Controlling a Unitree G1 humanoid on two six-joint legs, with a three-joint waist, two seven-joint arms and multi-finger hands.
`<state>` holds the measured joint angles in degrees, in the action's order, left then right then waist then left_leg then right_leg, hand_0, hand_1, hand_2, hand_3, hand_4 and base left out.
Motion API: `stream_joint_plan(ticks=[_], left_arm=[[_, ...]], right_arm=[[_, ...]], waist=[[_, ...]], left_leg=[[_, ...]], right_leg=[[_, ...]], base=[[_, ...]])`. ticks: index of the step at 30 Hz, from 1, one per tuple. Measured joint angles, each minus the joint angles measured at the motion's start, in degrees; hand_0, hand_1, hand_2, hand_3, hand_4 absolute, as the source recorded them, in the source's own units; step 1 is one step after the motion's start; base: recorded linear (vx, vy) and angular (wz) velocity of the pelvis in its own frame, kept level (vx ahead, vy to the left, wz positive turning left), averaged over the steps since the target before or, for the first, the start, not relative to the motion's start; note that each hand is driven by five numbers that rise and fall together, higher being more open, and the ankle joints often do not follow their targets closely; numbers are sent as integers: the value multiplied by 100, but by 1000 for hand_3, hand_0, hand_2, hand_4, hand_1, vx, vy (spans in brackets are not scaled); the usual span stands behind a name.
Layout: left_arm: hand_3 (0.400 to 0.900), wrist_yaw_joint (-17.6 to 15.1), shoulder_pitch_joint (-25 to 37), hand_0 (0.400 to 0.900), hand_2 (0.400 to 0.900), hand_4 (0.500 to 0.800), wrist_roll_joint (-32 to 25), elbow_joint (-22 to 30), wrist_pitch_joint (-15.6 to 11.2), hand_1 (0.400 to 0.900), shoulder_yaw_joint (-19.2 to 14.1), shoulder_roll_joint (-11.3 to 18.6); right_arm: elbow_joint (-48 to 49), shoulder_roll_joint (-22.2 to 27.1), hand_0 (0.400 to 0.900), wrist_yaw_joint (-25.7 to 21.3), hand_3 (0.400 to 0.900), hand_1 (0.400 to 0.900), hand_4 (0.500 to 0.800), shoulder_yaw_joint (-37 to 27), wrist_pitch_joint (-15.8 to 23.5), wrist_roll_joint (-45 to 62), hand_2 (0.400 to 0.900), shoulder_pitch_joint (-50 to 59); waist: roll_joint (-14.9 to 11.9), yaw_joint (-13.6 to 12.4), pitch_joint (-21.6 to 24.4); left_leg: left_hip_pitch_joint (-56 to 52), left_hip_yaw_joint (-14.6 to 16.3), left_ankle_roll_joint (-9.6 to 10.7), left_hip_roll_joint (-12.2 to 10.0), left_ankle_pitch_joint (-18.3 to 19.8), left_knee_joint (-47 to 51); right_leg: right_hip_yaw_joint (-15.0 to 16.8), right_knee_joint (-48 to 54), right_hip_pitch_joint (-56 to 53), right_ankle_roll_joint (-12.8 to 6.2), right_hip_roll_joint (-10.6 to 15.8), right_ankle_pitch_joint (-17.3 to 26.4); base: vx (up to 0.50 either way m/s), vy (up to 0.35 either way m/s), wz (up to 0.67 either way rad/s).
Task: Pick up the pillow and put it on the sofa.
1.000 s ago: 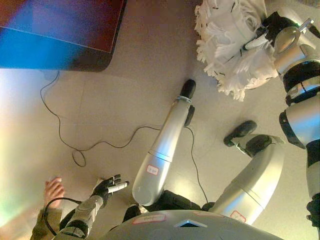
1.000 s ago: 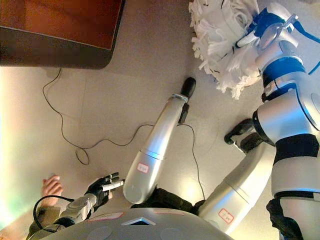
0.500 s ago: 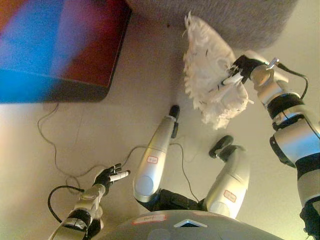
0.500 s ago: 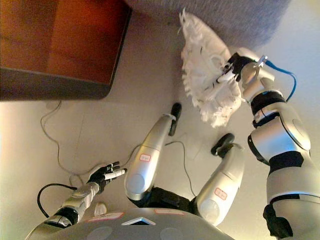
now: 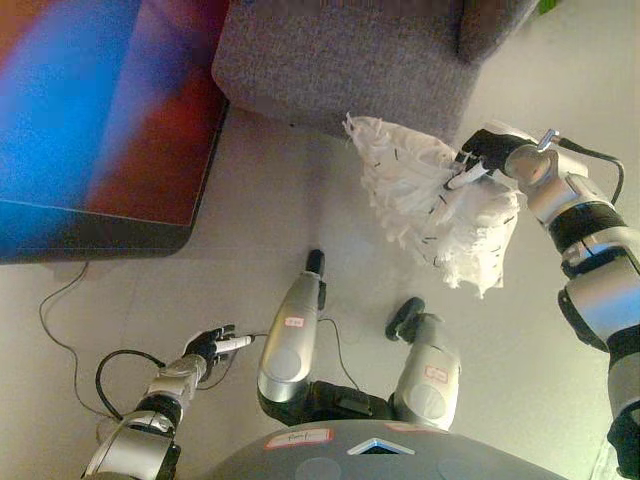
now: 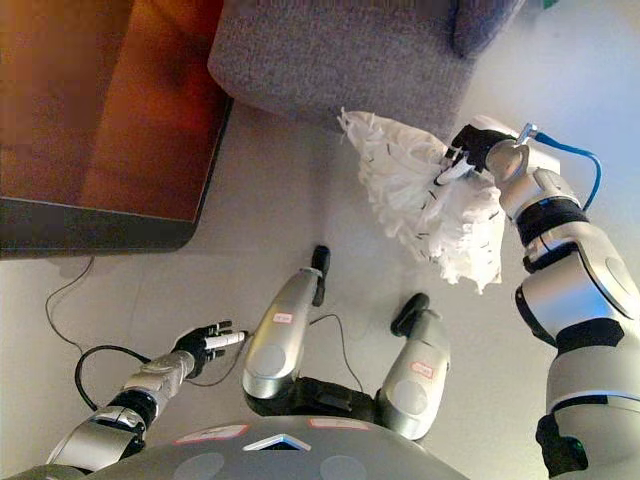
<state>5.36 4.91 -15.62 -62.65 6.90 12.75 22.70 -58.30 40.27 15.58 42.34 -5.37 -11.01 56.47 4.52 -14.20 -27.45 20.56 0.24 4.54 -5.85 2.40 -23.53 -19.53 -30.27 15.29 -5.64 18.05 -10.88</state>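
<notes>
So from my seat I've got the right hand (image 5: 484, 153) up at about 2 o'clock, fingers curled into the top edge of the pillow (image 5: 435, 200), which is this shaggy white fringed thing. It's hanging off the hand, clear of the floor (image 5: 270, 215), drooping down and to the left with the fringe ends dangling lowest around 3 o'clock. The sofa (image 5: 340, 55) is the grey fabric block at 12 o'clock, and the pillow's upper left corner sits just below its front edge in the view; can't tell if they're actually touching. There's the darker grey end of the sofa's backrest up at 1 o'clock. The left hand (image 5: 208, 345) is way down at 7 o'clock, well apart from all that, fingers loosely stretched and holding nothing. Off at 10 o'clock is a low table (image 6: 100, 110) with a reddish brown top and dark edge, right beside the sofa's left end. A thin cord (image 5: 60, 310) trails across the floor below the table at 8 o'clock.
</notes>
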Motion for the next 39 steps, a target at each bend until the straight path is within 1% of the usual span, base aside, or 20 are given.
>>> stream_joint_plan(ticks=[5,8,9,10,13,15,17,19,21,23,24,25,27,28,29,31,33,35,37,39], left_arm=[[900,-33,-94,900,900,800,335,-214,198,900,-121,3],[900,-58,-151,900,900,800,476,-222,225,900,-183,10],[900,-68,-233,900,900,800,538,-225,241,900,-334,-3],[900,-73,-271,900,900,800,622,-227,233,900,-336,-4],[900,-68,-357,900,900,800,711,-282,233,900,-336,-49],[900,-41,-386,900,900,800,832,-303,250,900,-336,-56],[900,-15,-392,900,900,800,935,-434,240,900,-336,-61],[900,47,-401,900,900,800,1162,-528,273,900,-336,-65],[900,69,-462,900,900,800,1320,-612,292,900,-334,-67],[900,107,-592,900,900,800,1385,-819,346,900,-332,-95],[900,123,-708,900,900,800,1443,-917,382,900,-332,-129],[900,133,-778,900,900,800,1500,-964,433,900,-337,-87],[900,133,-715,900,900,800,1529,-999,439,900,-366,0],[900,128,-667,900,900,800,1530,-987,433,900,-480,-8],[900,119,-621,900,900,800,1526,-981,428,900,-567,-2],[900,64,-525,900,900,800,1526,-969,426,900,-600,16],[900,76,-411,900,900,800,1524,-941,421,900,-598,-17],[900,96,-355,900,900,800,1527,-887,414,900,-593,-3],[900,100,-318,900,900,800,1524,-850,415,900,-496,-9],[900,98,-299,900,900,800,1522,-853,433,900,-488,7]], right_arm=[[601,146,400,316,400,400,500,1,215,-97,400,-27],[861,220,400,483,400,400,500,1,248,-104,400,-26],[909,230,400,607,400,400,500,4,376,-122,400,-17],[922,234,400,675,400,400,500,9,431,-184,400,-1],[934,308,400,893,400,400,500,39,596,-279,400,199],[939,429,400,988,400,400,500,48,596,-269,400,261],[874,598,400,1093,400,400,500,152,593,-268,400,281],[767,851,400,1247,400,400,500,314,593,-264,400,281],[595,970,400,1309,400,400,500,368,588,-261,400,282],[582,1067,400,1360,400,400,500,368,591,-223,400,301],[581,1071,400,1396,400,400,500,372,618,-208,400,362],[575,1024,400,1384,400,400,500,392,644,-173,400,415],[557,973,400,1444,400,400,500,467,796,-89,400,590],[492,891,400,1453,400,400,500,466,853,-87,400,658],[460,749,400,1447,400,400,500,454,867,-83,400,683],[415,517,400,1453,400,400,500,456,877,-82,400,661],[350,392,400,1466,400,400,500,456,921,-83,400,571],[337,357,400,1488,400,400,500,455,982,-83,400,439],[333,357,400,1488,400,400,500,409,1001,-82,400,435],[331,366,400,1489,400,400,500,309,1079,-82,400,417]], waist=[[-244,3,275],[-350,-9,478],[-416,-27,672],[-437,-35,755],[-489,-49,889],[-523,-88,984],[-521,-104,1105],[-503,-149,1247],[-591,-249,1408],[-608,-366,1577],[-471,-476,1691],[-473,-516,1699],[-558,-633,1659],[-573,-662,1653],[-629,-660,1641],[-811,-631,1625],[-908,-590,1657],[-1100,-482,1801],[-1184,-334,1869],[-1152,-134,1895]], left_leg=[[-652,-35,144,-195,-166,623],[-931,-47,227,-305,-224,886],[-1166,-54,294,-391,-273,1078],[-1237,-65,295,-424,-274,1081],[-1361,-57,291,-499,-341,952],[-1339,-83,287,-479,-547,943],[-1330,-107,322,-425,-775,987],[-1011,15,517,-330,-869,746],[-836,182,672,106,-800,877],[-776,409,705,501,-787,1244],[-879,542,611,489,-904,1456],[-1000,774,9,447,-774,1547],[-1005,1142,-294,410,-679,1486],[-1042,1137,-537,429,-604,1423],[-1117,1125,-675,448,-529,1380],[-1270,1128,-648,494,-440,1396],[-1448,1081,-637,407,-422,1506],[-1543,1063,-650,389,-406,1645],[-1604,1011,-718,369,-383,1778],[-1801,842,-842,437,-417,2033]], right_leg=[[-187,566,-660,67,-308,70],[-249,834,-934,107,-473,98],[-280,1054,-1183,133,-659,115],[-283,1147,-1302,142,-733,111],[-294,1195,-1508,233,-832,33],[-369,1274,-1590,261,-807,18],[-536,1411,-1748,291,-798,-9],[-608,1769,-2006,361,-888,54],[-423,2026,-2095,406,-898,80],[-106,2199,-2137,397,-946,80],[-46,2282,-2191,342,-1070,82],[-60,2339,-2231,276,-1114,71],[-275,2392,-2277,288,-1101,79],[-253,2517,-2378,257,-1124,91],[-231,2632,-2522,207,-1146,120],[-255,2668,-2694,158,-1152,132],[-339,2116,-2600,20,-1140,143],[-318,1660,-2432,-43,-1116,178],[-266,1088,-2178,-94,-981,215],[-284,672,-1989,-106,-802,245]], base=[[190,-198,-1],[179,-195,1],[165,-189,1],[192,-225,3],[152,-144,18],[171,-98,25],[247,-99,37],[300,-116,22],[411,-149,3],[356,-80,0],[351,-52,-4],[359,-26,-18],[329,16,-27],[297,36,-15],[292,35,-3],[299,78,16],[220,62,22],[225,28,31],[230,-49,40],[223,-165,60]])
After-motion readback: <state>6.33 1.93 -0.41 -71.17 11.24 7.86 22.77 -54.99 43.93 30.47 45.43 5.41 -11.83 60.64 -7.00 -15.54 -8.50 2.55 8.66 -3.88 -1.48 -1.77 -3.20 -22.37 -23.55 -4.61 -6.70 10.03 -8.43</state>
